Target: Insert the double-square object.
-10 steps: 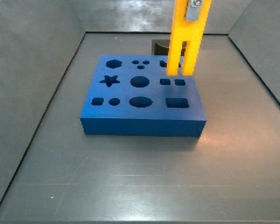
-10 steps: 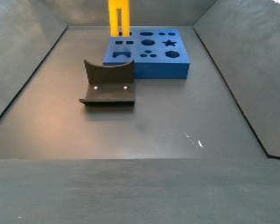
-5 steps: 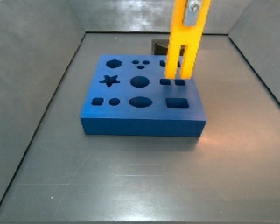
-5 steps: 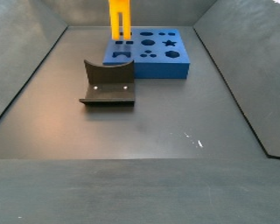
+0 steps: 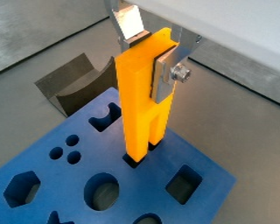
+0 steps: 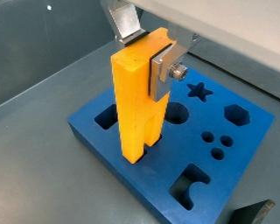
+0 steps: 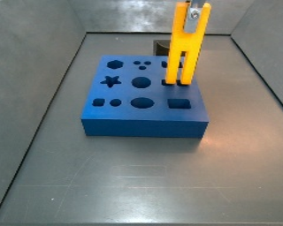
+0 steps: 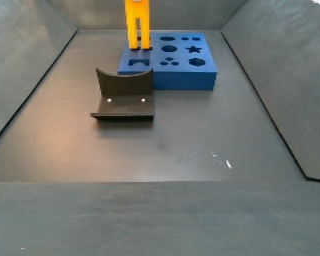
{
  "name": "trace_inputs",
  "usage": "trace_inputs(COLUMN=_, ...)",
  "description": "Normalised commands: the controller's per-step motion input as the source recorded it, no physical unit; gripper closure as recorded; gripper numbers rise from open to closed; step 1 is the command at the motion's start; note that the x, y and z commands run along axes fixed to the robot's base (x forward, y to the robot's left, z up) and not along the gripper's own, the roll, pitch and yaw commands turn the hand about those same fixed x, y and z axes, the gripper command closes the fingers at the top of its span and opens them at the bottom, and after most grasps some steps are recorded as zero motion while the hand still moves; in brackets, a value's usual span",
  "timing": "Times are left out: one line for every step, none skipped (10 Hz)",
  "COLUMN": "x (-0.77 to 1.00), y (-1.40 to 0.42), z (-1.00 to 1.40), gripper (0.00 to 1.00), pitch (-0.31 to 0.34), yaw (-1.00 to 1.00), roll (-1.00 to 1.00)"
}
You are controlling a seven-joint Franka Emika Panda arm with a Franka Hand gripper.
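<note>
We judge the insertion as not yet started: the double-square object (image 7: 183,48) stands upright with its lower end just over the matching double-square hole of the blue block (image 7: 126,110), at the block's right side in that side view, while all of its length remains above the block's top face. In both wrist views the bar's lower end is still above the hole mouth (image 5: 136,160). What is left, in our judgement, is to press the bar down to full depth and then let go. The tool (image 5: 150,57) is clamped on the upper part of the bar, its silver finger plates (image 6: 164,63) pressed against opposite faces. The double-square object (image 6: 139,105) is a long, slim yellow-orange bar with matte, smooth faces and a lengthwise slot that divides its lower end into two square prongs; it is clearly longer than the block is thick. The fixture (image 8: 123,96) stands on the surface (image 8: 190,150) nearer the camera in a side view, apart from the block and not involved.
</note>
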Motion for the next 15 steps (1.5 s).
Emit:
trace_inputs(x=0.00, y=0.00, z=-0.14, gripper=1.00, pitch=-0.003, yaw=-0.03, roll=0.00)
trace_inputs(x=0.00, y=0.00, z=-0.14, gripper=1.00, pitch=-0.009, yaw=-0.03, roll=0.00)
trace_inputs(x=0.00, y=0.00, z=-0.16, gripper=1.00, pitch=-0.021, yaw=-0.03, roll=0.00)
trace_inputs(x=0.00, y=0.00, z=-0.14, gripper=1.00, pitch=-0.030, yaw=-0.01, roll=-0.03)
trace_inputs(x=-0.09, y=0.00, z=-0.12, gripper=1.00, pitch=-0.029, yaw=0.00, roll=-0.04)
trace_inputs(x=-0.27, y=0.01, z=-0.01, gripper=1.00, pitch=-0.043, yaw=0.00, roll=-0.04)
trace_inputs(x=-0.24, y=0.00, z=0.00, gripper=1.00, pitch=-0.060, yaw=0.00, roll=-0.04)
trace_inputs(x=-0.16, y=0.00, z=0.00, gripper=1.00, pitch=-0.069, yaw=0.00, roll=-0.04)
trace_inputs(x=-0.02, y=0.00, z=-0.07, gripper=1.00, pitch=-0.053, yaw=0.00, roll=-0.02)
trace_inputs(x=0.10, y=0.00, z=-0.21, gripper=1.00, pitch=-0.007, yaw=0.00, roll=0.00)
trace_inputs(x=0.09, y=0.00, z=-0.47, gripper=1.00, pitch=-0.070, yaw=0.00, roll=0.00)
trace_inputs(x=0.02, y=0.00, z=-0.49, gripper=1.00, pitch=-0.097, yaw=0.00, roll=0.00)
trace_inputs(x=0.00, y=0.00, z=-0.48, gripper=1.00, pitch=-0.101, yaw=0.00, roll=0.00)
trace_inputs(x=0.00, y=0.00, z=-0.47, gripper=1.00, pitch=-0.106, yaw=0.00, roll=0.00)
trace_inputs(x=-0.01, y=0.00, z=-0.43, gripper=1.00, pitch=-0.100, yaw=0.00, roll=0.00)
